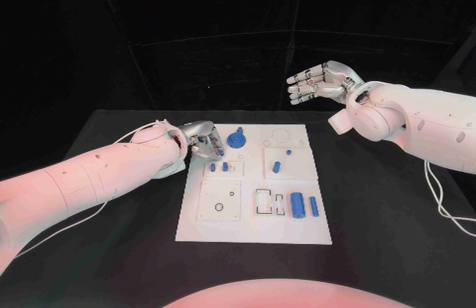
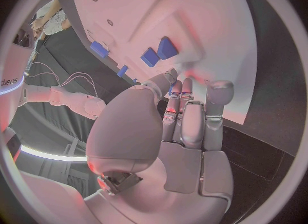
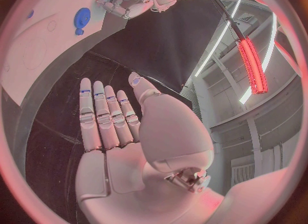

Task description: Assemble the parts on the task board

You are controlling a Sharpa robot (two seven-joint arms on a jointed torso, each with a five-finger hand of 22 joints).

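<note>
The white task board (image 1: 253,215) lies in the middle of the black table. My left hand (image 1: 203,141) hovers over its far left corner, fingers pointing down at the board, a small blue piece at their tips. Two small blue pieces (image 1: 218,166) stand just below it, and a round blue part (image 1: 236,140) sits beside it. The left wrist view shows the left hand's fingers (image 2: 186,116) stretched toward the board (image 2: 192,23), near two blue pieces (image 2: 158,53). My right hand (image 1: 319,82) is raised high beyond the board's far right corner, its fingers together and half curled, empty.
Further blue parts stand on the board: two small pegs (image 1: 283,159) in the right upper panel and two cylinders (image 1: 305,203) at the right lower panel. A white slotted piece (image 1: 264,200) lies beside them. Bare black table surrounds the board.
</note>
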